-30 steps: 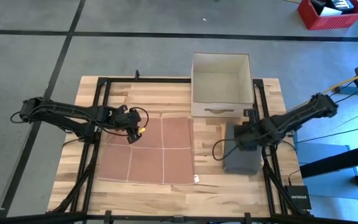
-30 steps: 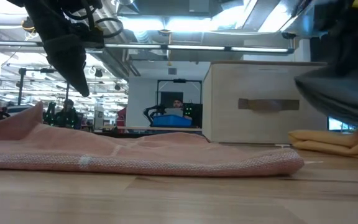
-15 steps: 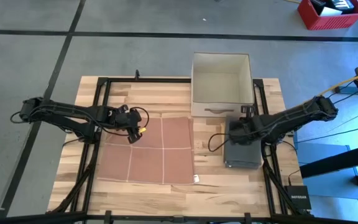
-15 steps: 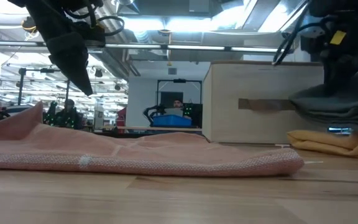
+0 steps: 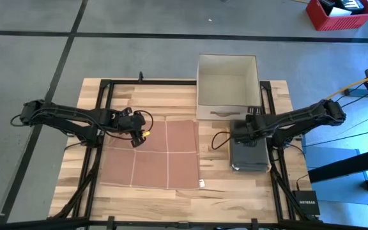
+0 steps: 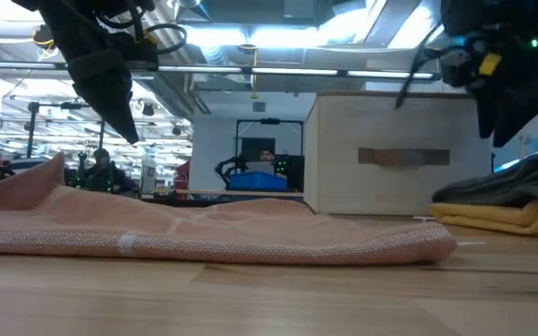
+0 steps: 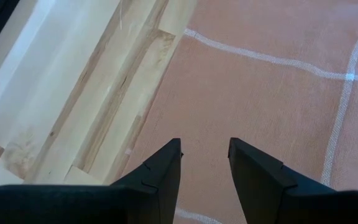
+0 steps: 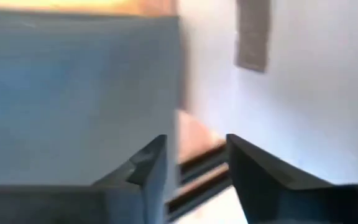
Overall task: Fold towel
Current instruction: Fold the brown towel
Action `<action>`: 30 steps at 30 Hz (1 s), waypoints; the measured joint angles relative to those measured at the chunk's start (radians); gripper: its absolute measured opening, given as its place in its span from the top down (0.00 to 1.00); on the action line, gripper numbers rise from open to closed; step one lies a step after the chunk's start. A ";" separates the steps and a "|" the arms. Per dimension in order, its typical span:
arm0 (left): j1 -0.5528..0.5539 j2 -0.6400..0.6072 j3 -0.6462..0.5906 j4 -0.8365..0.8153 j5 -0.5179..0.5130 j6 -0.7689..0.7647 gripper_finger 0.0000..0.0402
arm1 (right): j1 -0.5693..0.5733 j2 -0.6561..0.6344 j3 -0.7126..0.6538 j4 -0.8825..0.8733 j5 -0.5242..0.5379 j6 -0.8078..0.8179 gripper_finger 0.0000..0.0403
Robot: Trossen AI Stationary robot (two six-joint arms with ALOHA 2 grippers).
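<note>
A salmon-pink towel (image 5: 151,154) with white grid lines lies spread flat on the wooden table. My left gripper (image 5: 135,138) hovers open above the towel's far left corner (image 7: 185,37), and its fingers stand clear of the cloth. At the table's right, a folded grey towel (image 5: 248,156) lies on a folded yellow one (image 6: 493,215). My right gripper (image 5: 237,133) hangs open just above the grey towel's far left edge (image 8: 166,93), in front of the box, holding nothing.
A white open-topped box (image 5: 227,86) with a front handle slot stands at the far side, right behind my right gripper. Bare wood (image 5: 139,99) lies beyond the pink towel and along the near edge. A black frame rail (image 5: 101,128) runs along each table side.
My right gripper has gone down and toward the table's far side, carrying the grey towel. The towel has sunk from hanging in the air to lying on the yellow one, and the gripper has let go and stands above it.
</note>
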 joint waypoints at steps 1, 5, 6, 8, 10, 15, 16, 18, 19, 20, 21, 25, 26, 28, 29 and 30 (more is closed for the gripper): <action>0.000 0.000 0.000 0.000 0.000 0.000 0.68 | 0.000 0.000 0.017 -0.003 -0.033 0.009 0.59; 0.000 0.000 0.000 -0.005 0.000 -0.002 0.68 | 0.000 0.000 0.133 -0.064 -0.287 0.120 0.48; 0.000 0.000 0.000 -0.007 0.001 -0.003 0.68 | 0.000 0.000 0.169 -0.091 -0.349 0.161 0.47; 0.000 0.000 0.000 -0.018 0.028 -0.021 0.68 | 0.000 0.000 0.248 -0.159 -0.470 0.264 0.45; -0.001 0.000 0.000 -0.031 0.068 -0.041 0.68 | 0.001 -0.001 0.323 -0.173 -0.535 0.355 0.45; -0.039 0.000 0.000 -0.048 0.160 -0.108 0.68 | 0.047 -0.001 0.398 0.098 -0.423 0.367 0.47; -0.052 0.000 0.000 -0.048 0.183 -0.125 0.68 | 0.061 -0.001 0.389 0.204 -0.371 0.318 0.47; -0.083 0.000 0.000 -0.046 0.223 -0.157 0.68 | 0.092 -0.001 0.339 0.476 -0.293 0.193 0.47; -0.103 0.001 0.000 -0.044 0.232 -0.180 0.68 | 0.104 0.003 0.300 0.625 -0.277 0.133 0.47; -0.124 0.005 0.000 -0.042 0.237 -0.205 0.68 | 0.112 0.014 0.256 0.778 -0.268 0.072 0.47; -0.145 0.008 0.000 -0.038 0.240 -0.229 0.68 | 0.115 0.028 0.212 0.929 -0.266 0.016 0.47; -0.235 0.044 0.000 -0.029 0.242 -0.310 0.68 | 0.120 0.143 0.064 1.329 -0.318 -0.056 0.47; -0.256 0.058 0.000 -0.029 0.242 -0.330 0.68 | 0.120 0.184 0.041 1.385 -0.329 -0.056 0.47; -0.299 0.088 0.000 -0.028 0.242 -0.363 0.68 | 0.120 0.272 0.017 1.432 -0.350 -0.056 0.47; -0.317 0.103 0.000 -0.025 0.242 -0.381 0.68 | 0.120 0.319 0.017 1.438 -0.359 -0.056 0.47; -0.335 0.120 0.000 -0.025 0.243 -0.393 0.68 | 0.120 0.363 0.021 1.443 -0.377 -0.056 0.47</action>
